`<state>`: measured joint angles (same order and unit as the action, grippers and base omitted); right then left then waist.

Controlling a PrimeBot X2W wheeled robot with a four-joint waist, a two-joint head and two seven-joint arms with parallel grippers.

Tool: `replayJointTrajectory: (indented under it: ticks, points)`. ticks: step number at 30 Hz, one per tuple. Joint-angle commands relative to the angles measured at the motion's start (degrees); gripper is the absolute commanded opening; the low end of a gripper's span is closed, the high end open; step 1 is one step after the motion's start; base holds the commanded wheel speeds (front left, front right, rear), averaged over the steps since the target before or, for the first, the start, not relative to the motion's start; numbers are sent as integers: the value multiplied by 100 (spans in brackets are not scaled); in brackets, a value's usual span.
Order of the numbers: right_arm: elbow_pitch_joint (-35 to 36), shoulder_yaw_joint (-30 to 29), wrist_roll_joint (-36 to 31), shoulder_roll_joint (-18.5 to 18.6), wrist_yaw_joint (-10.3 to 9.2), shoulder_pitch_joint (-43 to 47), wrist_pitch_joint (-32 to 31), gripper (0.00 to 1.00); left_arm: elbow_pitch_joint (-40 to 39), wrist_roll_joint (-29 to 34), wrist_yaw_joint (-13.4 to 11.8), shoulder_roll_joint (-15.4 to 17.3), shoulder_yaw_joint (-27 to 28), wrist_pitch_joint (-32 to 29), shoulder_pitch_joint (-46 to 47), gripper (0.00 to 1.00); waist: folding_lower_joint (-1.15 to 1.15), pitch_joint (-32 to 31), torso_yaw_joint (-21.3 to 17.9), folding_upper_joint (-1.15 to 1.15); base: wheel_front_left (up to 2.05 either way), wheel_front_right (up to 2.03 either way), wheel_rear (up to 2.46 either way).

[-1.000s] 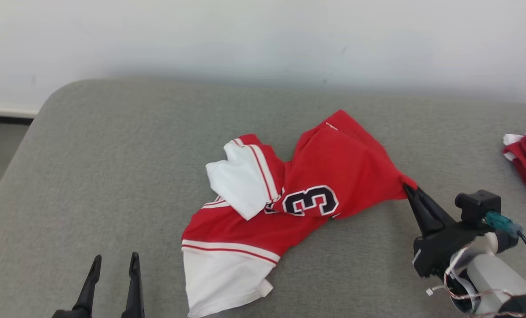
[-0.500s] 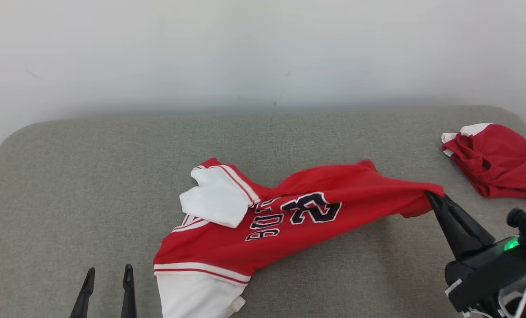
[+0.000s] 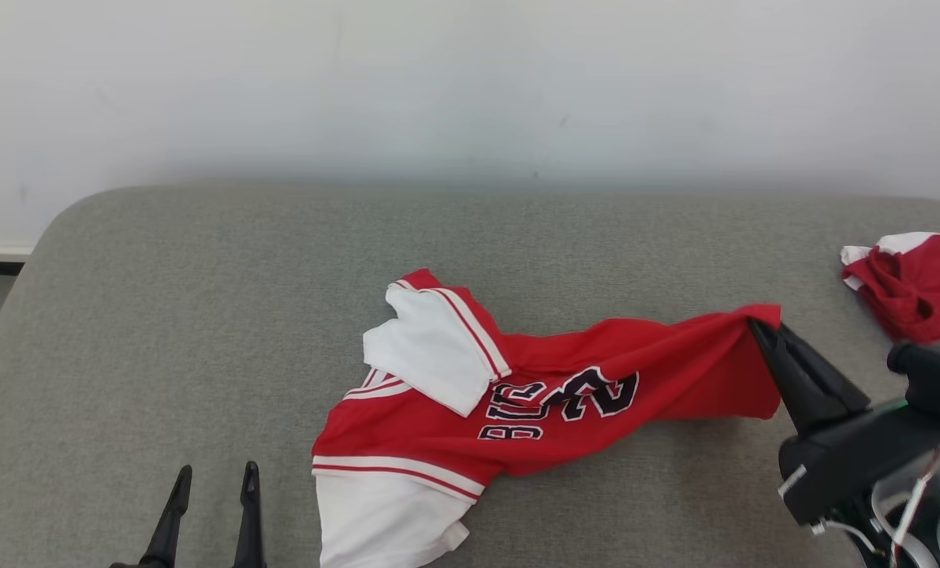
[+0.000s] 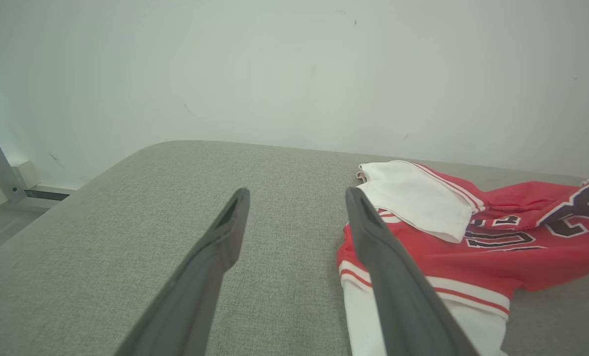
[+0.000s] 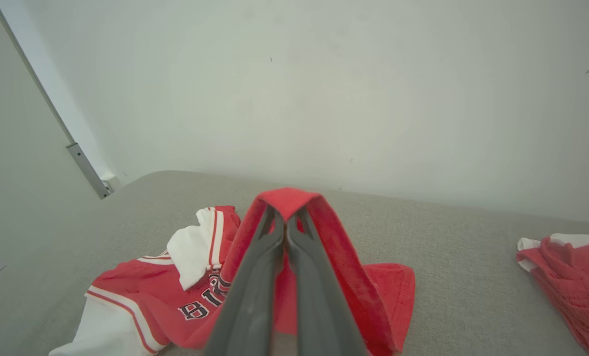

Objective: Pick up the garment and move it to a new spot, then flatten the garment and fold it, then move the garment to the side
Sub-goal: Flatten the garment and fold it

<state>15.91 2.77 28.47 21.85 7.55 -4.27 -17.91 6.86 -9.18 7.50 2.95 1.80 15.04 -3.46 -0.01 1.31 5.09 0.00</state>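
Red-and-white jersey [image 3: 549, 394], rumpled, one corner lifted

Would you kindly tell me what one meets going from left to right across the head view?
left gripper → red and white jersey → right gripper, pinching the jersey's corner → second red garment
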Motion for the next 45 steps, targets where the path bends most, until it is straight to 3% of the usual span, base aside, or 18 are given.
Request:
replayJointTrajectory:
  ticks: [1,8,23,24,25,26,33,39,45]
  points:
    - [-205,81,-92,75,-15,-229,35,0,23,-9,-9,-9,-41,19,87,100,1,53,128,0,0,0,0]
    - [-1469,407,-158,116,-15,-1295,302,0,75,-68,-9,-9,-174,19,239,100,1,206,428,0,0,0,0]
    - [-5818,1191,-419,10,-15,-3521,1440,0,230,-215,-9,-8,-618,19,635,100,1,600,1114,0,0,0,0]
    - [-6045,1220,-437,-7,-15,-3603,1517,14,240,-223,-9,-8,-630,18,643,100,1,610,1129,0,0,0,0]
    - [-6248,1265,-427,-41,-15,-3680,1588,47,250,-219,-9,-7,-636,19,655,100,1,615,1138,0,0,0,0]
    - [-6415,1329,-398,-76,-15,-3729,1634,100,252,-218,-9,-8,-645,18,668,100,1,615,1141,0,0,0,0]
    - [-6844,1833,-218,-23,-15,-3857,2347,100,324,-129,-9,-7,-508,19,582,100,1,406,914,0,0,0,0]
    - [-6558,2218,74,307,-15,-3593,2829,100,207,-27,-9,-7,-284,19,340,100,1,196,597,0,0,0,0]
    - [-6090,2192,488,660,-15,-3004,3029,100,166,16,-9,-6,-251,19,196,100,1,103,396,0,0,0,0]
